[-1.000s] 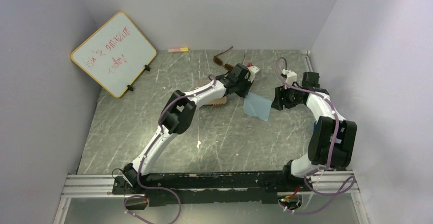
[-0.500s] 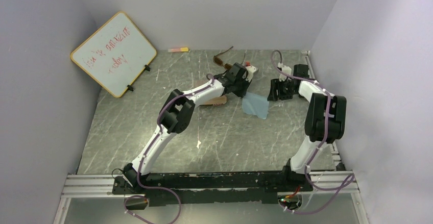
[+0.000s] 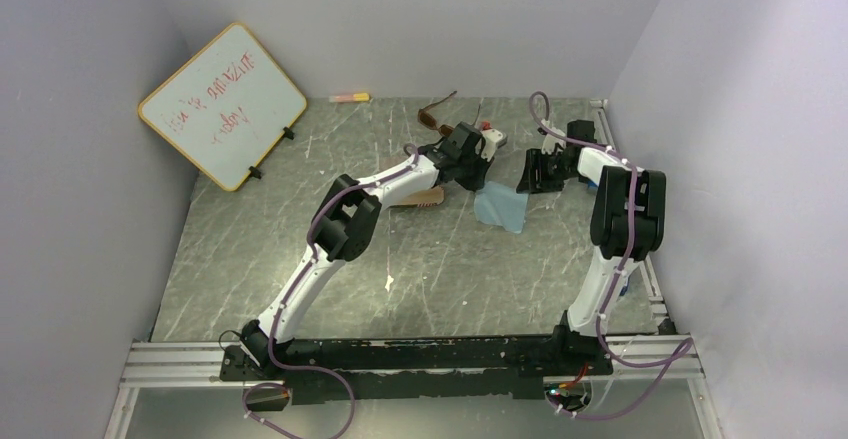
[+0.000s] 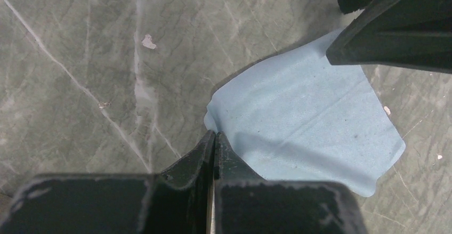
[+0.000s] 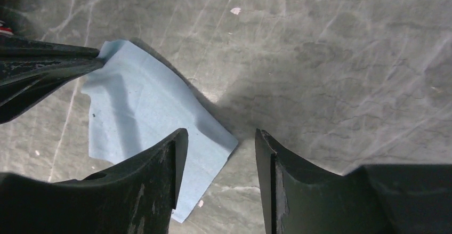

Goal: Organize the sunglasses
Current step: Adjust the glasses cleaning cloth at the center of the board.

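The brown sunglasses lie open near the back wall, beyond my left arm. A light blue cloth lies at mid-table. My left gripper is shut, pinching the cloth's far-left corner, which curls up into its tips. In the right wrist view those left fingers meet the cloth at its top corner. My right gripper is open, low over the cloth's right corner: one finger is over the fabric, the other over bare table. Nothing is between its jaws.
A brown case lies partly under my left forearm. A whiteboard with red writing leans at the back left. A pink and yellow marker lies along the back wall. Grey walls close in both sides.
My right arm has swung back and left, bringing its gripper to the cloth's right corner, with the jaws slightly narrower. The left gripper has stayed shut at the cloth's corner.
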Controlling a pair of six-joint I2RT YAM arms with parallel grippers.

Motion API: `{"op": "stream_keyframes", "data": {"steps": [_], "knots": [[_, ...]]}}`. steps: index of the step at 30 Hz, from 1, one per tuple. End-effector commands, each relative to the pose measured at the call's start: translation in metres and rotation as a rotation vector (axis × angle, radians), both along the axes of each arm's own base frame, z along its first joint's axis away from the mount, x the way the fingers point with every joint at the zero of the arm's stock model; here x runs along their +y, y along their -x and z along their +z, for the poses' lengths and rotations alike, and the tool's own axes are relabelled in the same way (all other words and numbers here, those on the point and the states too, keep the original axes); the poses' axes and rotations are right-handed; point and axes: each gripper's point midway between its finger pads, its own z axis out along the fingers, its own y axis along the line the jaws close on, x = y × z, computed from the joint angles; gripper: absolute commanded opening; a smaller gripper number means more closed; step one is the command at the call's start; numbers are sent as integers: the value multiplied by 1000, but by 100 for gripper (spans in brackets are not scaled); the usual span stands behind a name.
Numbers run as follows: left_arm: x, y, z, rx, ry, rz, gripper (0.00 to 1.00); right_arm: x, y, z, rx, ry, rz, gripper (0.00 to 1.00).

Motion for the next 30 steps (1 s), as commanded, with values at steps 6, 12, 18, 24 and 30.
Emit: {"op": "stream_keyframes", "data": {"steps": [6, 12, 18, 24, 30], "knots": [[-10, -5, 68, -84, 95, -30, 5, 11, 10, -3, 66, -113, -33, 53], [-9, -6, 72, -94, 96, -31, 5, 13, 11, -18, 103, -154, -64, 53], [-10, -4, 70, -87, 97, -36, 5, 12, 12, -23, 122, -223, -87, 53], [-10, -5, 70, -90, 96, -38, 5, 20, 11, -25, 131, -282, -63, 49], [-10, -5, 70, -87, 97, -38, 5, 16, 7, -23, 124, -268, -93, 35]]}}
